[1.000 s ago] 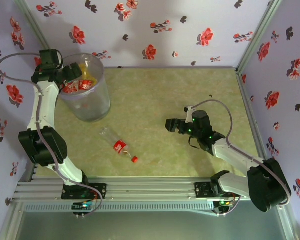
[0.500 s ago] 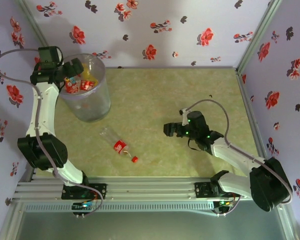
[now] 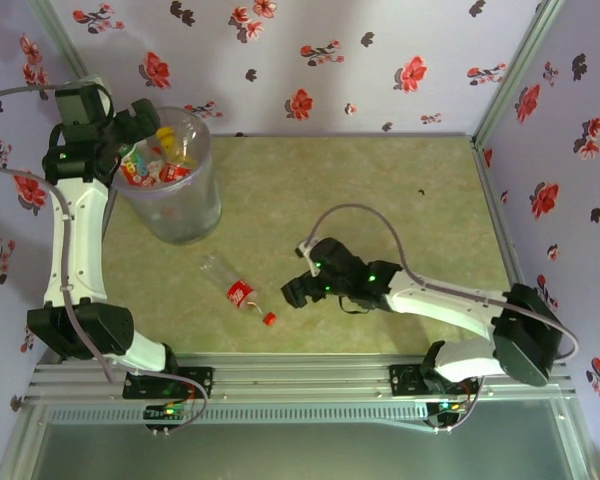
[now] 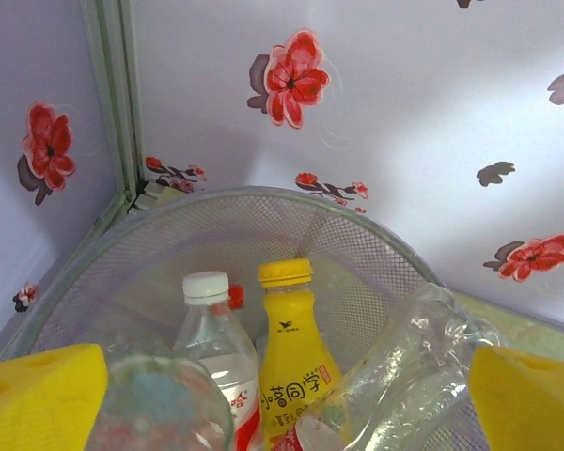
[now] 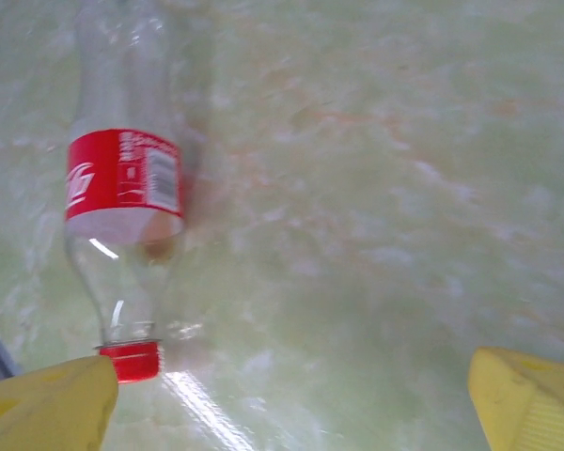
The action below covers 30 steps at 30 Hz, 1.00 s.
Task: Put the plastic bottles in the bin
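1 clear plastic bottle with red label and red cap (image 5: pixel 122 202) lies flat on the green table (image 3: pixel 380 190), near the translucent grey bin (image 3: pixel 195 215). Right gripper (image 5: pixel 287 413) hovers by the cap, spread wide and empty. Best to centre it over the label before closing. Left gripper (image 4: pixel 282 404) hangs above the bin, also spread and empty.

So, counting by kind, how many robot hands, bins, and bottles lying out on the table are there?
Hands: 2, the left hand and the right hand
Bin: 1
Bottle lying on the table: 1
Total: 4
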Each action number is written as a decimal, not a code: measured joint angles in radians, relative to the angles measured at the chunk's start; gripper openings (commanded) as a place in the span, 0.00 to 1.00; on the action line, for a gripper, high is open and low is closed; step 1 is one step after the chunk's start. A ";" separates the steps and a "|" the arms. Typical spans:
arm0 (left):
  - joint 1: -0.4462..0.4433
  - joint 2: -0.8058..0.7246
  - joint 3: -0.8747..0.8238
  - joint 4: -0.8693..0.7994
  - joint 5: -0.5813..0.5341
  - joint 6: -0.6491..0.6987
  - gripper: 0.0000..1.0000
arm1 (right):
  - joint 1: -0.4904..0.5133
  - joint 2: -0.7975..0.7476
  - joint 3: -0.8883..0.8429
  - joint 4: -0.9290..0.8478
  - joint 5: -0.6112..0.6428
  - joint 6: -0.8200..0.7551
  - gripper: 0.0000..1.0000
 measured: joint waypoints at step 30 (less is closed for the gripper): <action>0.016 0.044 -0.147 0.045 -0.010 -0.002 0.95 | 0.157 0.480 0.265 0.077 0.016 0.012 0.92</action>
